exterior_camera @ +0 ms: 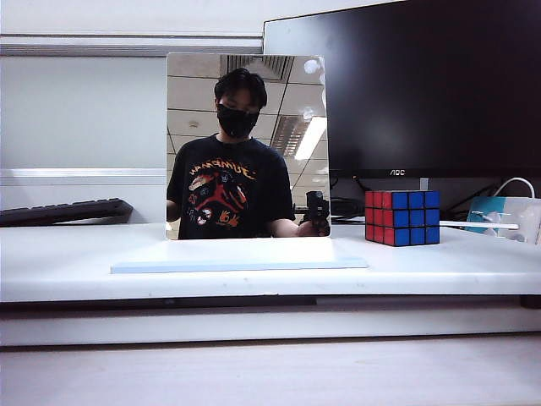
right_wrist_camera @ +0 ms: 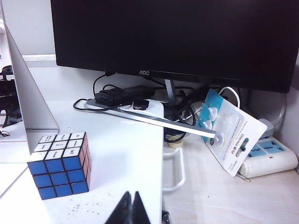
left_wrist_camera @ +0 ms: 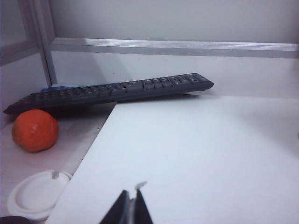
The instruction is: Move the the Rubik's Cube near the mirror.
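Nothing started: both left gripper [left_wrist_camera: 132,205] and right gripper [right_wrist_camera: 131,208] fingers pinched closed, empty, Rubik's Cube [right_wrist_camera: 60,164] untouched just ahead of the right fingers (mirror [right_wrist_camera: 28,98] beyond).

"AOC" on black monitor [right_wrist_camera: 175,39] lower bezel; small illegible print on Rubik's Cube [right_wrist_camera: 60,164] white face.

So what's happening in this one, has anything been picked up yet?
Nothing is being handled. The Rubik's Cube sits on the white table, to the right of the mirror and a little apart from it, in front of the black monitor. The left gripper is over bare table near a keyboard, jaws shut and empty. The right gripper is just short of the cube, jaws also shut on nothing.
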Controlling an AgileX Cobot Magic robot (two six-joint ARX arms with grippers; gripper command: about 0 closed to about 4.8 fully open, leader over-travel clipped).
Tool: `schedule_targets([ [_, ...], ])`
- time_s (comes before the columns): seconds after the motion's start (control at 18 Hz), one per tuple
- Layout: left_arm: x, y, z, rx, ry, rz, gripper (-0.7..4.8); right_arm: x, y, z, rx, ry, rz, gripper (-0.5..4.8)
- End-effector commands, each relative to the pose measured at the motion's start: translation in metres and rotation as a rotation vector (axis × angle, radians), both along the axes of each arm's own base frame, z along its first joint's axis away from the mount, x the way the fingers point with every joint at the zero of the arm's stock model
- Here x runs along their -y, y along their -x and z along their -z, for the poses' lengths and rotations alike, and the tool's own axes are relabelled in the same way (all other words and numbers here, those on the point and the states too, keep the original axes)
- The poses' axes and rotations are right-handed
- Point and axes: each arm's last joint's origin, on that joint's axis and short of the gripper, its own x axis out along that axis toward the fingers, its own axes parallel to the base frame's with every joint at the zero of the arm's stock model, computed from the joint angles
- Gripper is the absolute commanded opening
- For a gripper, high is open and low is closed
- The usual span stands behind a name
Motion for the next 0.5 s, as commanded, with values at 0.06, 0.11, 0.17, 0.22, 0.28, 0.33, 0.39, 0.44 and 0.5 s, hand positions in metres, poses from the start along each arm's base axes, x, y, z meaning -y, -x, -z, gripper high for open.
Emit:
schedule_targets([
  [0.06,0.0,0.0,-0.001,0.009,-0.004,0.001,0.22,0.0,0.0,0.0,0.012,-0.003,-0.001,-0.01],
  [0.11,0.0,0.0,-0.001,0.009,-0.004,0.001,0.22,0.0,0.0,0.0,0.012,-0.003,-0.001,-0.01],
  [0.17,0.0,0.0,-0.001,0.009,-0.004,0.001,0.22,0.0,0.0,0.0,0.012,-0.003,-0.001,-0.01],
  [0.22,0.0,0.0,-0.001,0.009,-0.004,0.001,0.22,0.0,0.0,0.0,0.012,-0.003,-0.001,-0.01],
  [0.28,0.0,0.0,-0.001,0.009,-0.004,0.002,0.22,0.0,0.0,0.0,0.012,-0.003,-0.001,-0.01],
  [0.33,0.001,0.0,-0.001,0.009,-0.004,0.008,0.22,0.0,0.0,0.0,0.012,-0.003,-0.001,-0.01],
  [0.39,0.003,0.0,-0.001,0.009,-0.004,0.021,0.22,0.0,0.0,0.0,0.012,-0.004,-0.002,-0.01],
  [0.44,0.008,0.0,-0.001,0.009,-0.002,0.057,0.22,0.0,0.0,0.0,0.011,-0.009,-0.009,-0.01],
  [0.5,0.019,0.001,-0.001,0.01,-0.001,0.156,0.22,-0.001,0.0,0.0,0.003,-0.058,-0.022,-0.01],
])
